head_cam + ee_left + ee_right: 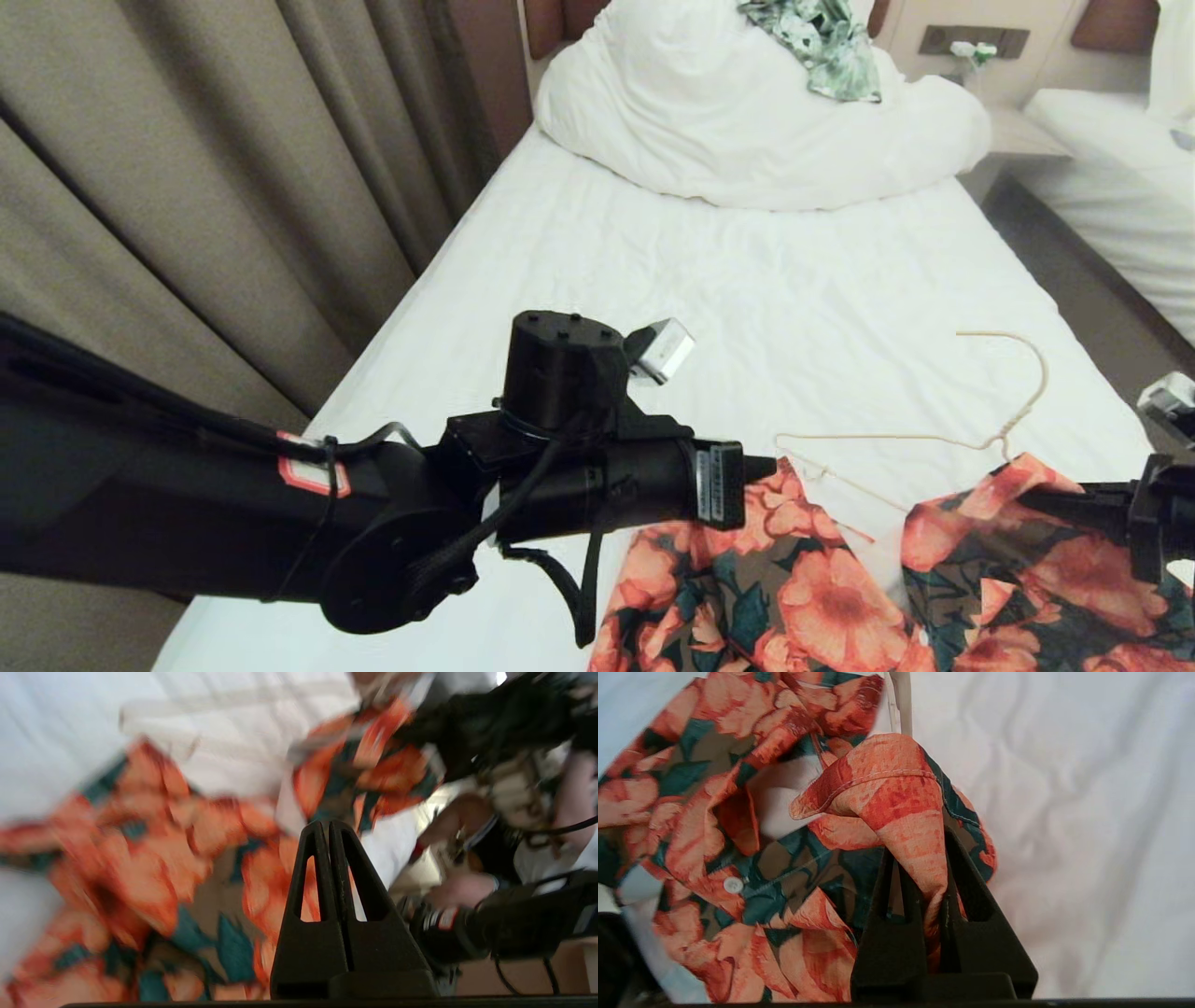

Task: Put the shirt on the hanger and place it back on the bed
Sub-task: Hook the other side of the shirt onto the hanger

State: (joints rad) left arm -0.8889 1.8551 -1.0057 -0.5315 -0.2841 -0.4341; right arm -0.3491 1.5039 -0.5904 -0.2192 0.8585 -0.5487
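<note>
The shirt [840, 588], with orange flowers on dark green, lies crumpled at the near end of the bed [709, 280]. The thin cream hanger [934, 439] lies on the sheet just beyond it, its hook [1032, 369] towards the pillow end, and its lower wires run under the fabric. From the right, my right gripper [1046, 495] is shut on a fold of the shirt [896, 793] near its collar edge, the cloth pinched between the fingers [920, 849]. My left gripper [770, 464] reaches in from the left with its tip at the shirt's left edge. It is shut [328, 823] with nothing between the fingers.
A bunched white duvet [747, 121] fills the head of the bed, with a green leafy garment [822, 47] on top. Beige curtains [187, 187] hang close along the left side. A second bed [1120, 187] stands to the right across a dark floor strip [1074, 261].
</note>
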